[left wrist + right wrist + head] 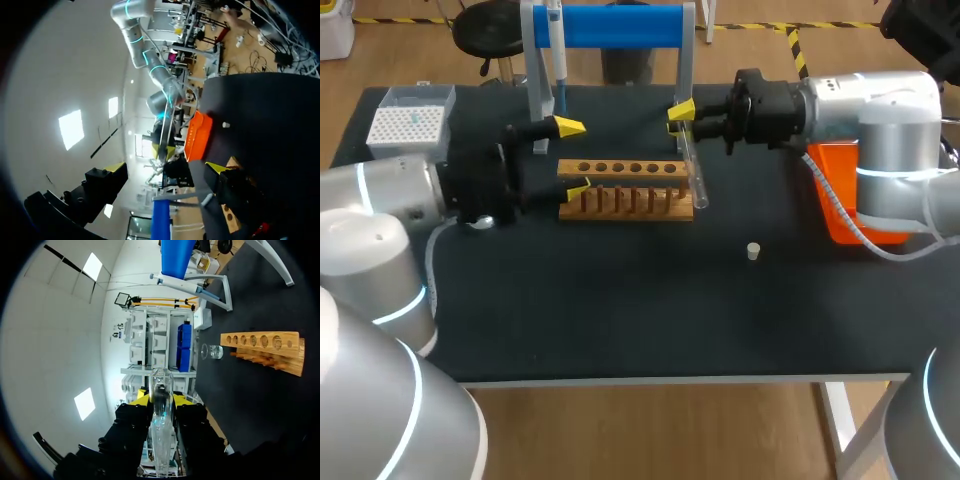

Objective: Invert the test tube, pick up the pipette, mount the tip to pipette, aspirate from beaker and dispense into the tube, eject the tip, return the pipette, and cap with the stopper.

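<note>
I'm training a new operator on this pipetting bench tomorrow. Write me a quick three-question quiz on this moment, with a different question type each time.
1. True or false: the right gripper has its jaws shut on the test tube.
2. Multiple choice: where is the stopper?
A) plugged into the test tube
B) lying on the table, apart from the wooden rack
C) in a hole of the wooden rack
3. Fill the gap: the pipette hangs on the stand with the ___ crossbar.

Key: 1 true; 2 B; 3 blue.
</note>
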Controlling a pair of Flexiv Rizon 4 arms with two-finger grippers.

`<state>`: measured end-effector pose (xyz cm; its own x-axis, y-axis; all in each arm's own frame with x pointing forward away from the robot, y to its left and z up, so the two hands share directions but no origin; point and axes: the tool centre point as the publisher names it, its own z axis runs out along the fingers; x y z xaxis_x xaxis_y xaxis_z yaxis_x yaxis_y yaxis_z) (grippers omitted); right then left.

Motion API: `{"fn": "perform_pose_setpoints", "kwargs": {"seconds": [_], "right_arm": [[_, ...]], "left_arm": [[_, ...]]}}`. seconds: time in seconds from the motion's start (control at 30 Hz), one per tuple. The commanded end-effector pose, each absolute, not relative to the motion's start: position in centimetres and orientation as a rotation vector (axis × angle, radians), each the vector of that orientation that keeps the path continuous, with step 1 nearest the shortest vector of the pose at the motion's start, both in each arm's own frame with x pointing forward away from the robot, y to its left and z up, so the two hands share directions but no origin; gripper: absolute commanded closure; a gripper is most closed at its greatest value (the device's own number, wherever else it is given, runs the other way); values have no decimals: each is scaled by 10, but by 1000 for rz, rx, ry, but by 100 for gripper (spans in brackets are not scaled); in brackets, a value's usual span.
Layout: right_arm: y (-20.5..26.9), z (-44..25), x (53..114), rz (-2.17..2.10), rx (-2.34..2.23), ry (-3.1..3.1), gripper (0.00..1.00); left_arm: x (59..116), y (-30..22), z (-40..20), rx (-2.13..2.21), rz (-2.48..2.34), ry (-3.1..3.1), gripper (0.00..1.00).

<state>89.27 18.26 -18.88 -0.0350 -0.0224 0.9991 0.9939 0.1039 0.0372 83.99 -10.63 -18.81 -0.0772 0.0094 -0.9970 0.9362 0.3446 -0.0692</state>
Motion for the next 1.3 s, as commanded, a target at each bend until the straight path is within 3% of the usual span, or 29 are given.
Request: {"fn": "perform_pose_setpoints", "kwargs": {"seconds": [0.03,1.3], "right_arm": [[182,-188,893,-1166,-1100,-1270,100],[182,-188,893,-1166,-1100,-1270,100]], "left_arm": [[842,-123,-190,971,-874,1361,0],[811,-219,-180,1180,-1042,1235,0]]}}
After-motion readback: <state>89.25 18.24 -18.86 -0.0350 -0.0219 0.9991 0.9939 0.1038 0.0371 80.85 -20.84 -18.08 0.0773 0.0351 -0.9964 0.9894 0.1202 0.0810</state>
